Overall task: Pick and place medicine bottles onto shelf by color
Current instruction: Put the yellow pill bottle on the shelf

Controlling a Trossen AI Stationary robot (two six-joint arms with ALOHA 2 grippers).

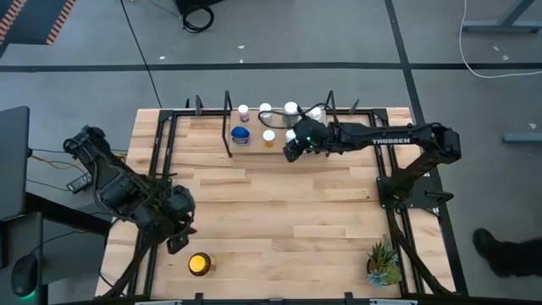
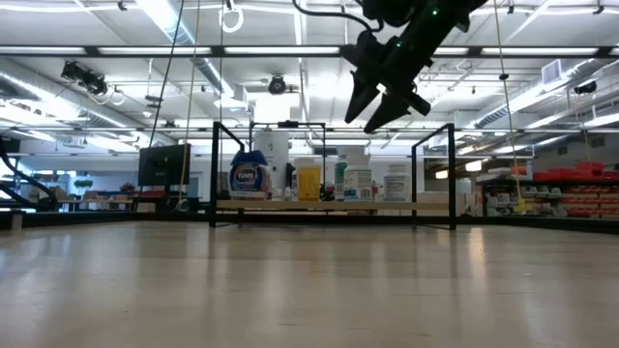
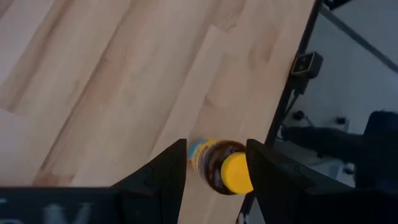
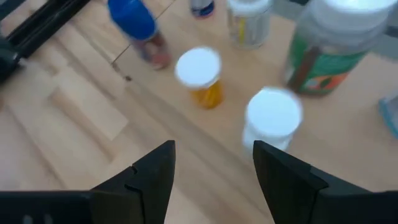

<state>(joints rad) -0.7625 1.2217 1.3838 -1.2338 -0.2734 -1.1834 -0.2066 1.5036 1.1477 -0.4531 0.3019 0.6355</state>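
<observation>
At the table's near edge, left side: one amber-yellow bottle (image 1: 200, 264) with a yellow cap, standing alone on the bare wood, well apart from the rest. Just beside it, the left hand (image 1: 179, 240) hangs over the table, its fingers (image 3: 163, 171) spread apart with nothing between them; in the left wrist view the bottle shows in the gap beyond the fingertips, untouched.

Near edge, right side: one small green potted plant (image 1: 383, 262).

Table (image 1: 279, 212): light wood planks, black frame rails along both sides.

Far edge, centre: the shelf (image 1: 254, 142), a low light-wood board inside thin black uprights. On it, a blue-lidded bottle (image 1: 240, 135), a small orange bottle with a white cap (image 1: 268, 136), and a row of white-capped bottles (image 1: 266, 109) behind them, all upright. A green-labelled bottle (image 4: 326, 50) stands among these in the right wrist view.

Above the shelf's right end: the right hand (image 1: 293, 148), raised clear of the board, fingers (image 4: 149, 174) apart and empty, pointing down toward the white-capped bottles.
</observation>
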